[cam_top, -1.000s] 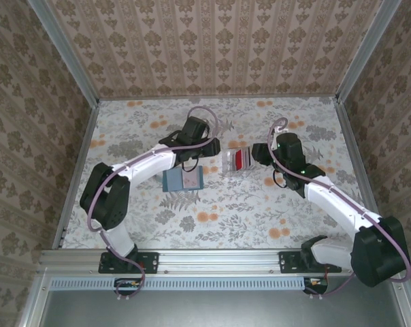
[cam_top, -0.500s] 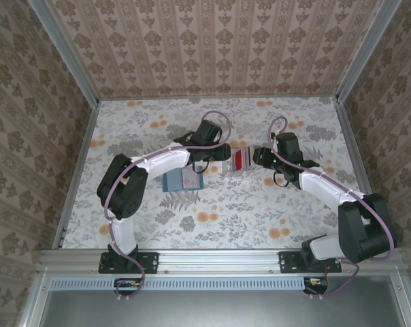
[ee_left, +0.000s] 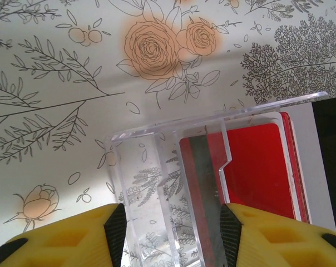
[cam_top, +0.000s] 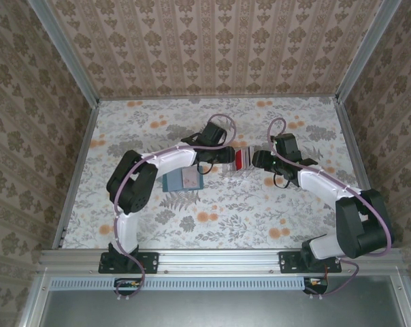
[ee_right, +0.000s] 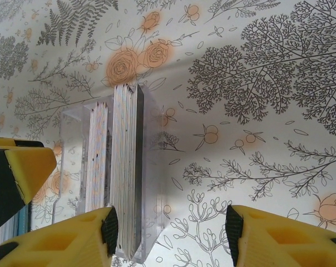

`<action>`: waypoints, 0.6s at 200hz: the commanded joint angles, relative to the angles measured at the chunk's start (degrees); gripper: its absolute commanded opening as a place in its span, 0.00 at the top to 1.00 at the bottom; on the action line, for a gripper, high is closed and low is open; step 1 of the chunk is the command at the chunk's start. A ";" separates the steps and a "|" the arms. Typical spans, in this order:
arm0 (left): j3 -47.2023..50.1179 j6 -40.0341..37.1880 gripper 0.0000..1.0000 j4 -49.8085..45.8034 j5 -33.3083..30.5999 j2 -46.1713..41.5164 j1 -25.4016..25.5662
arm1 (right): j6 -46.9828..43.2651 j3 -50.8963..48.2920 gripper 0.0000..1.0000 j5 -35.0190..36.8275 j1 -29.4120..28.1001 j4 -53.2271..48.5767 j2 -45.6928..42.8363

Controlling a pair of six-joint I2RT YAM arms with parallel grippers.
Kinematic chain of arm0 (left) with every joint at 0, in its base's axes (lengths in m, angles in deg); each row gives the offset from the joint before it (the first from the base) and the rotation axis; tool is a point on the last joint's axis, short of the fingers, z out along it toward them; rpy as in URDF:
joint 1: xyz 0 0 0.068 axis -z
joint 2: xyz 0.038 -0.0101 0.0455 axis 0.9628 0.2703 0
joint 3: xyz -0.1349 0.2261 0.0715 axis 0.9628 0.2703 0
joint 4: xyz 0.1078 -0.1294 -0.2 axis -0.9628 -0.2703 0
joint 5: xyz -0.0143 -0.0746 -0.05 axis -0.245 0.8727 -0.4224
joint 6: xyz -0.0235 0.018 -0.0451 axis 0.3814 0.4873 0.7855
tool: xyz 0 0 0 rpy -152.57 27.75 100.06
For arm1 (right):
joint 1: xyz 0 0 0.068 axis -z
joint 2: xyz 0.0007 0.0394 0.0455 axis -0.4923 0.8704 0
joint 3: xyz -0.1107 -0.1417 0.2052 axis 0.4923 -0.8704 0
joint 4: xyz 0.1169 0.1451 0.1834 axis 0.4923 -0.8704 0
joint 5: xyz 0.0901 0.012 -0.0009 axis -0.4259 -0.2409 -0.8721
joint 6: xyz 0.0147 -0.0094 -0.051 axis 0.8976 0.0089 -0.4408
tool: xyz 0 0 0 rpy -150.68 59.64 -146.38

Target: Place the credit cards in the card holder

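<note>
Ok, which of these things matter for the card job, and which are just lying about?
Job: red credit cards; pale card lying on the holder; teal card holder; clear tray holding the red cards.
Lying about: flowered table cover.

We have moved the left claw (cam_top: 222,158) closer to the clear tray, with the teal card holder (cam_top: 183,180) behind it and to its left. One end of the clear tray (cam_top: 236,162) has come under and between its open jaws. The right claw (cam_top: 257,161) has crept up to the tray's opposite end, its jaws spread wider than a second ago, astride the stacked cards (ee_right: 115,167). Both elbows have folded inward.
</note>
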State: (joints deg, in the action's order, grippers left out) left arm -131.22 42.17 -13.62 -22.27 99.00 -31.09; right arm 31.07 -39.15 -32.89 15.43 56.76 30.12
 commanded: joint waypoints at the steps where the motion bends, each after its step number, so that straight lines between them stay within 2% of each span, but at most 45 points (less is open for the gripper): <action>1: -2.11 1.02 0.49 -0.52 0.87 0.82 0.46 | 0.25 2.20 0.43 -0.53 0.46 -1.35 1.21; 120: -3.62 1.85 0.48 -0.41 2.92 4.15 1.47 | 1.31 2.43 0.43 -12.64 0.52 5.93 5.85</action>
State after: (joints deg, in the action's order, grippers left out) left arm -132.73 42.63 -13.62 -20.50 101.93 -30.50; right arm 31.55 -38.41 -41.52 15.63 60.90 34.16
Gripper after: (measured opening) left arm 0.516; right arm 0.567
